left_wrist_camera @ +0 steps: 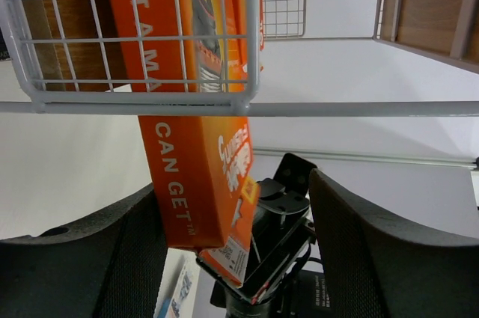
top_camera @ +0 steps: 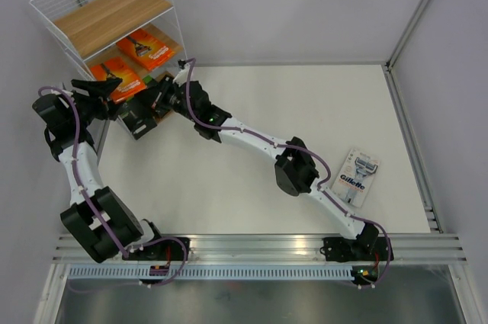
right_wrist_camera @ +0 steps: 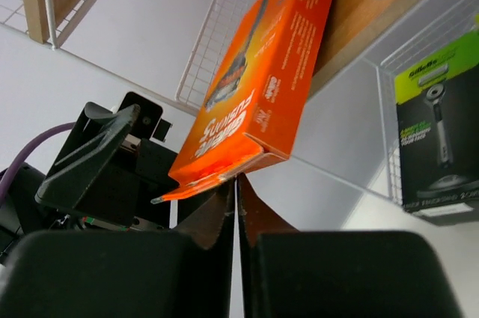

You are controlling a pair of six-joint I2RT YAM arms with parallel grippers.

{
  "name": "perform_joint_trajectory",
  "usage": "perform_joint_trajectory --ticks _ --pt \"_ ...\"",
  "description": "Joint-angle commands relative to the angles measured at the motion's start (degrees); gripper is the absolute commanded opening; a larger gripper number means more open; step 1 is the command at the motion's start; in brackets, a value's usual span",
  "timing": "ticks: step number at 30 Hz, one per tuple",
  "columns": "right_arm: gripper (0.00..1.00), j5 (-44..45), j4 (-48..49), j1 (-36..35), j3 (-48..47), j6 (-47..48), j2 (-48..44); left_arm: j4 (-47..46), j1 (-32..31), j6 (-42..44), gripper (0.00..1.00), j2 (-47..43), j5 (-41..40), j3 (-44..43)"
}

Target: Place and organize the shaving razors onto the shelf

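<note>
Left gripper open, its fingers flanking an orange razor pack that leans out of the wire shelf. Right gripper has its fingers drawn together at the pack's lower flap; whether they pinch it cannot be told. A second orange pack lies on a shelf board. A black-and-lime pack stands in the shelf's wire compartment. The white Gillette pack lies on the table, well apart.

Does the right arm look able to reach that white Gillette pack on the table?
Probably yes: the Gillette pack lies uncovered on the table beside that arm, but the right gripper is closed on an orange pack.
</note>
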State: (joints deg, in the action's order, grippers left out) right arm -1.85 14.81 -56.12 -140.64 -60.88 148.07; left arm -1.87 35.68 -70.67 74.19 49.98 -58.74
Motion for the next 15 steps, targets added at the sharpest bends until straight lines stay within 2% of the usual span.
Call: perform_joint_trajectory --ticks 1,7,15 --pt "0.0 1.5 0.22 0.22 -5.34 2.17 1.68 -2.35 0.35 3.78 0.76 -0.28 1.79 -0.93" --pt "0.0 0.79 3.82 0.22 -9.91 3.22 5.73 -1.21 0.27 7.04 0.79 -0.01 3.37 -3.04" --pt "0.01 1.5 2.95 0.39 -9.92 6.13 7.75 -1.12 -0.17 7.92 0.82 -2.81 6.09 -0.24"
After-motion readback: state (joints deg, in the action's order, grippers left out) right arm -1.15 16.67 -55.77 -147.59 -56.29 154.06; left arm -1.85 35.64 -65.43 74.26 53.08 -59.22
